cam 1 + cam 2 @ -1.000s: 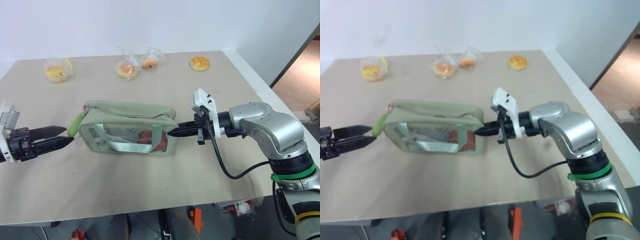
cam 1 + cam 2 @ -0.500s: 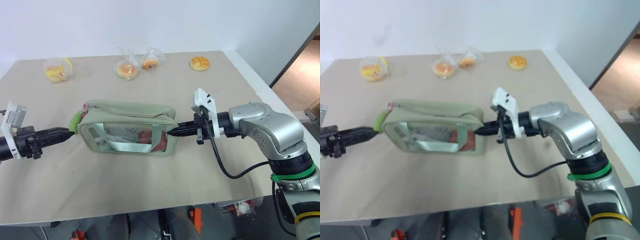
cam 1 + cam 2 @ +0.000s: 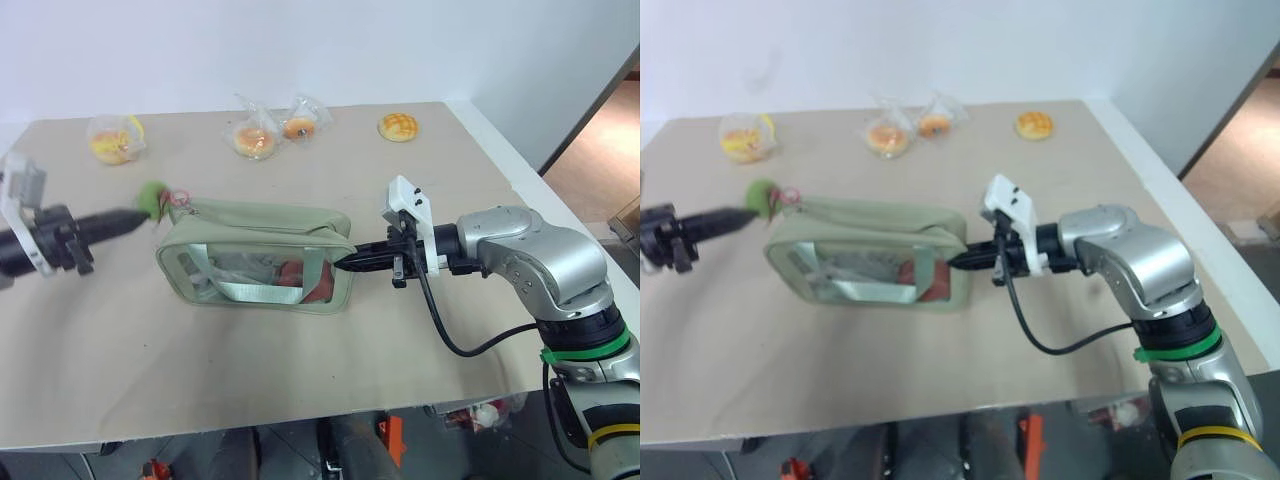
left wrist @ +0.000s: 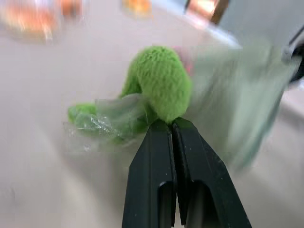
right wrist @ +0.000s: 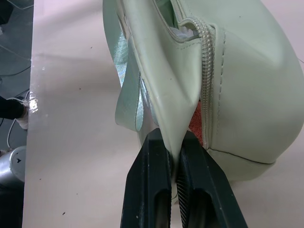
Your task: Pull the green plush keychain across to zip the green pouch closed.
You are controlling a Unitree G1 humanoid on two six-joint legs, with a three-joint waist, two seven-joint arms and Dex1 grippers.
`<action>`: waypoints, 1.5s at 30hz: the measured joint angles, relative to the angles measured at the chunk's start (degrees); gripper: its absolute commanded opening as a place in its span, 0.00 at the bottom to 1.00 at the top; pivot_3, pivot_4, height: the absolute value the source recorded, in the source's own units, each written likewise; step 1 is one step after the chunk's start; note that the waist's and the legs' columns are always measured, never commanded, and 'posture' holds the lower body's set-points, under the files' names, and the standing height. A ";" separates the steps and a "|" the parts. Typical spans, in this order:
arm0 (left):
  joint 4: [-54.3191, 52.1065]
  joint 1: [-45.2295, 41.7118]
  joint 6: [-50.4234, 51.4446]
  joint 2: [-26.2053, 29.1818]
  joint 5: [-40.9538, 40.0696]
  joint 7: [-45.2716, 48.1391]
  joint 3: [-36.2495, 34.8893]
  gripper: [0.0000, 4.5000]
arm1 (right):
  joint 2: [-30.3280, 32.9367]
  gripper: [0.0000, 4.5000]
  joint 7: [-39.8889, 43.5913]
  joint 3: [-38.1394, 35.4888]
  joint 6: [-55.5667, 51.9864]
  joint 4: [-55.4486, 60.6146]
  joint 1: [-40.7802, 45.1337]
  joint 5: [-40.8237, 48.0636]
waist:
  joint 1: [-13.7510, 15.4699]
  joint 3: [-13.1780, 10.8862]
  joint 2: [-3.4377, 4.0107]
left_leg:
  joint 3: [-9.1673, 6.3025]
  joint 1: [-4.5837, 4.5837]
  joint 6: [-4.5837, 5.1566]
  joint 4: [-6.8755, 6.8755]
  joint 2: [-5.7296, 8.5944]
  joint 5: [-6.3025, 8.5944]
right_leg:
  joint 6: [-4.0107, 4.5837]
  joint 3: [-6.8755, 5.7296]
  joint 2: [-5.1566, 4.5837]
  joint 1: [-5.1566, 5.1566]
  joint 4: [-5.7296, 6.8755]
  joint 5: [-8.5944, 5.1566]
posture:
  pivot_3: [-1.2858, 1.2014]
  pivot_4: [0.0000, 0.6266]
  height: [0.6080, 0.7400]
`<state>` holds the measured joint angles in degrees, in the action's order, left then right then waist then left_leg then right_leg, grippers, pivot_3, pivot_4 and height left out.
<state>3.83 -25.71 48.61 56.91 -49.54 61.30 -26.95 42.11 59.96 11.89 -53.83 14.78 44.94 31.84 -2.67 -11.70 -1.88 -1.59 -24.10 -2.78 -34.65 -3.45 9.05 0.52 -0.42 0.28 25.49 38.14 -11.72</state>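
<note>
Still on the bench [image 3: 300, 370] as it was a second ago, the near end of the green pouch [image 3: 255, 255] stays down as the left tool [image 3: 128, 218], wide open then, stands pinched shut on the green plush keychain [image 3: 153, 197] and carries it higher and a little further back. That pull has drawn the pouch's corner with it, so the plush, which hung beside the pouch's end wall, now sits above and just beside its top corner, its pink ring [image 3: 180, 198] close against the zipper's end.

At the opposite end the right tool [image 3: 343, 263] has not shifted; its fingers are clamped narrow on a fold of the pouch's fabric beside the zipper [image 5: 207, 57], anchoring it. The zipper there looks unclosed, its teeth parted at the mouth, so the zipping appears to be only at its start: the grip is made and the slack taken up, and the long draw across toward the right tool is, by my reading, the step to come.

Beneath it all lies a pale beige bench, backed by a plain white wall. Along its far edge rest wrapped buns [image 3: 258, 137] in clear bags, with one unwrapped bun [image 3: 398, 126] well apart to the right.
</note>
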 measured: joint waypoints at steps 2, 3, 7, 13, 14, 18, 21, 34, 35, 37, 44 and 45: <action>1.09 -4.40 0.69 -0.59 -1.54 -1.90 -0.67 0.02 | 0.01 0.00 0.03 -0.01 0.03 -0.01 -0.03 -0.04 | 0.05 0.00 -0.01 | -0.01 0.00 0.00 0.00 0.00 0.00 | -0.03 0.01 0.03 0.00 0.00 0.02 | 0.52 0.24 1.00; 1.30 -7.23 0.98 -1.08 -2.58 -2.99 -0.86 0.02 | 0.01 0.00 0.05 -0.01 0.06 -0.02 -0.01 -0.07 | 0.06 0.01 -0.03 | -0.01 0.00 0.00 0.00 0.00 0.00 | -0.03 0.02 0.04 -0.01 0.00 0.02 | 0.52 0.24 1.00; -1.22 -11.64 1.39 -2.39 -3.34 -3.93 1.56 0.02 | -0.16 0.00 0.19 -0.01 0.21 -0.20 0.12 -0.13 | 0.00 0.00 -0.03 | 0.02 0.01 0.00 0.00 0.00 0.00 | -0.06 0.09 0.06 -0.01 0.00 0.04 | 0.52 0.24 1.00; -7.55 -17.24 1.05 -6.83 -1.93 -2.13 13.46 0.02 | -0.50 0.00 0.15 0.01 0.40 -0.43 0.37 -0.41 | -0.07 -0.01 -0.05 | 0.04 0.00 0.00 -0.13 0.00 0.00 | -0.13 0.24 0.15 -0.04 0.01 0.13 | 0.52 0.24 1.00; -8.52 -18.05 0.21 -6.84 -0.79 -0.80 15.96 0.02 | -0.50 0.00 0.07 0.02 0.40 -0.44 0.36 -0.42 | -0.11 -0.01 -0.05 | 0.07 0.02 0.01 -0.13 0.00 0.00 | -0.13 0.30 0.17 -0.03 0.01 0.13 | 0.52 0.24 1.00; -9.69 -19.16 -1.41 -6.96 1.74 2.36 20.28 0.02 | -0.57 0.00 -0.26 0.01 0.23 -0.30 0.33 -0.39 | -0.04 -0.01 -0.05 | 0.03 0.01 0.04 -0.13 -0.06 0.02 | -0.10 0.31 0.29 -0.03 0.01 0.12 | 0.52 0.24 1.00; -9.66 -19.76 -2.42 -6.96 2.79 4.06 21.29 0.02 | -0.57 0.00 -0.70 -0.24 -0.11 0.14 -0.14 -0.13 | -0.04 -0.01 -0.05 | 0.04 0.02 0.04 -0.14 -0.06 0.02 | -0.10 0.36 0.29 -0.03 0.01 0.13 | 0.52 0.24 1.00; -5.02 -20.84 -0.10 -4.27 1.70 5.46 16.01 0.52 | -0.82 0.00 -2.37 -0.85 -0.54 1.25 -1.23 0.33 | -0.08 -0.01 -0.05 | 0.05 0.01 0.05 -0.21 -0.06 0.03 | -0.12 0.43 0.32 -0.04 0.01 0.13 | 0.52 0.24 1.00; -5.02 -20.46 0.04 -3.63 1.71 5.46 15.22 0.52 | -0.90 0.00 -2.36 -0.85 -0.51 1.17 -1.23 0.33 | -0.09 -0.01 -0.05 | 0.05 0.01 0.06 -0.20 -0.07 0.03 | -0.11 0.42 0.32 -0.04 0.01 0.13 | 0.52 0.24 1.00; -4.88 -19.56 0.13 -2.58 1.73 5.43 14.23 0.52 | -1.09 0.00 -2.33 -0.85 -0.43 0.91 -1.20 0.32 | -0.08 -0.01 -0.05 | 0.05 0.02 0.06 -0.20 -0.07 0.04 | -0.11 0.41 0.33 -0.04 0.01 0.13 | 0.52 0.24 1.00; -2.90 -8.91 0.07 3.87 2.07 7.89 6.90 0.52 | -1.64 0.00 -1.65 -0.79 0.00 0.30 -1.09 0.26 | -0.26 -0.01 -0.05 | 0.07 0.06 0.09 -0.16 -0.13 0.06 | -0.03 0.42 0.36 -0.01 0.02 0.10 | 0.52 0.24 1.00; -3.40 -5.63 -0.28 5.00 2.27 9.00 5.86 0.52 | -1.74 0.00 -1.57 -0.76 0.05 0.16 -1.02 0.23 | -0.29 -0.01 -0.05 | 0.09 0.06 0.09 -0.14 -0.14 0.06 | 0.02 0.43 0.36 0.00 0.01 0.07 | 0.52 0.24 1.00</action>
<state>0.43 -31.34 48.33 61.91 -47.27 70.30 -21.08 40.36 58.39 11.13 -53.79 14.94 43.92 32.07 -2.96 -11.71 -1.93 -1.50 -24.04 -2.69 -34.79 -3.59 9.11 0.54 0.01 0.64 25.49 38.15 -11.65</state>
